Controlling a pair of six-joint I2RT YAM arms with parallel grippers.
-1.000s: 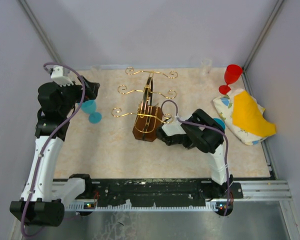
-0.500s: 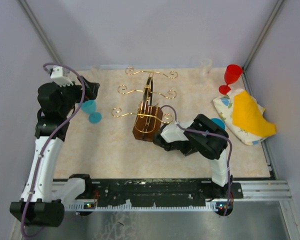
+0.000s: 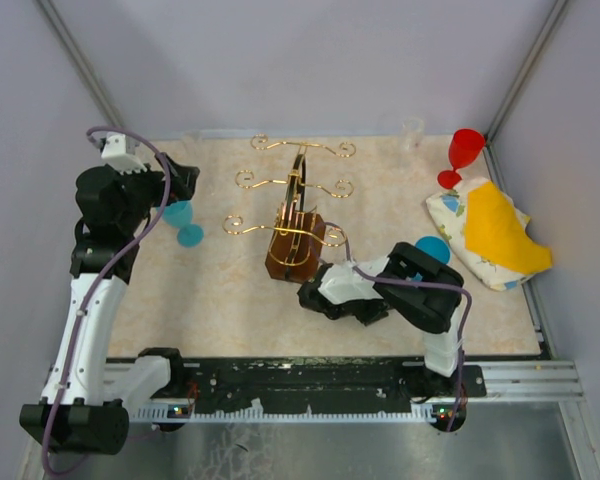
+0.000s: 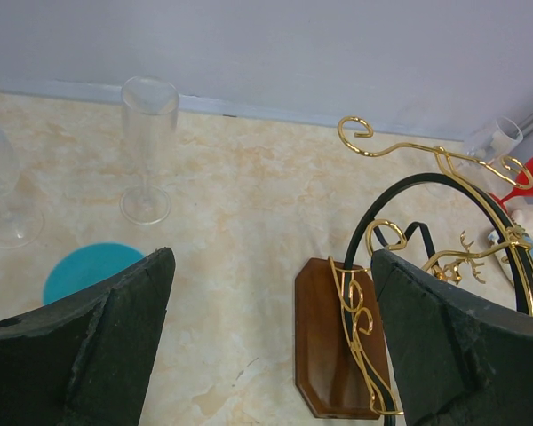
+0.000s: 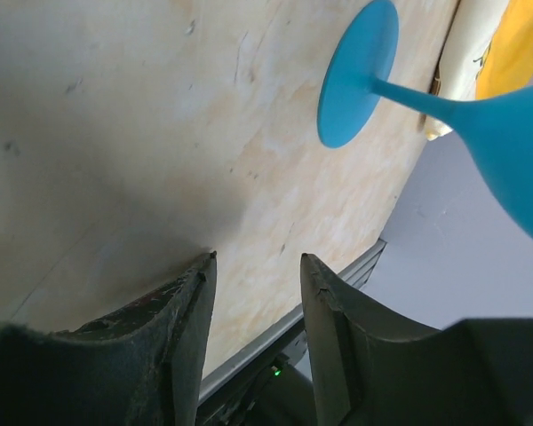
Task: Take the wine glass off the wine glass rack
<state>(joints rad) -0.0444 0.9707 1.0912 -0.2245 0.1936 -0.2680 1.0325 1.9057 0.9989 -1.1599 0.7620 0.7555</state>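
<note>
Wine glass (image 3: 432, 248), a blue one, is standing upright on the table (image 3: 210, 300), well apart from the rack (image 3: 298, 210) and just behind the right arm (image 3: 420, 295). The right wrist view is showing its round foot flat on the tabletop. The rack is standing mid-table on its brown wooden base (image 3: 290, 260), gold wire arms reaching out to both sides. The right gripper (image 3: 308, 298) is hanging low near the front of that base, its fingers parted by a narrow gap with only tabletop showing between them. The left gripper (image 4: 271, 256) is hovering at the left side with its fingers spread wide (a second blue glass (image 3: 183, 222) is standing just beside it). A red glass (image 3: 465, 150) is standing in the far right corner next to a yellow-and-white cloth (image 3: 490, 235).
</note>
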